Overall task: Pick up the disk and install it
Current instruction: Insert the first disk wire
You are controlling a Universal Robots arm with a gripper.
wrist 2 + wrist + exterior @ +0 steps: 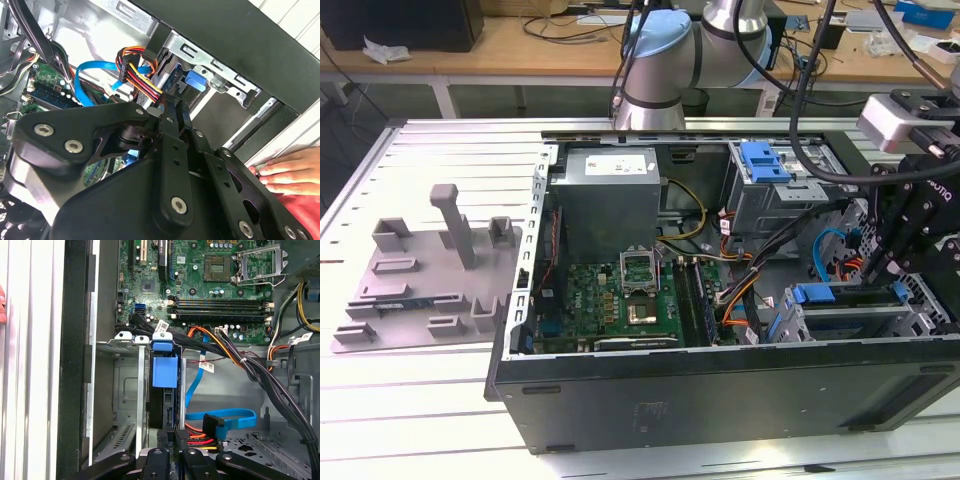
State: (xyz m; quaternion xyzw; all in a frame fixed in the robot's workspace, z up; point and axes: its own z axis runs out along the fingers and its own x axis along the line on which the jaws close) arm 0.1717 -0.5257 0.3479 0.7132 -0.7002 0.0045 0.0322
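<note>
Well, saw a black case lying open on the slatted metal counter. Spotted the disk inside it, standing on edge in a slot of the metal cage, close to the case's dark side wall. Knew it in the first wrist view by its blue frame and blue tab, with a dark body under the tab. Found the disk in the second wrist view too, by that blue tab, tucked against the cage's silver lip. Picked out the disk in the exterior view as a blue strip low in the case, toward the exterior view's right.

Saw the claw right at the disk's near end in both wrist views, beside a plug with red, yellow and black wires. Saw the claw in the exterior view pointing down into the case, just over the blue strip. Could not tell the claw's state: clenched on the disk or let go.

Noticed a blue cable looping near the cage. Saw a green board in the middle of the case and a grey power box next to it. Found a grey tray with upright pegs on the counter at the exterior view's left, beside the case. Noticed a hand with a red sleeve outside the case, just beside its black wall.
</note>
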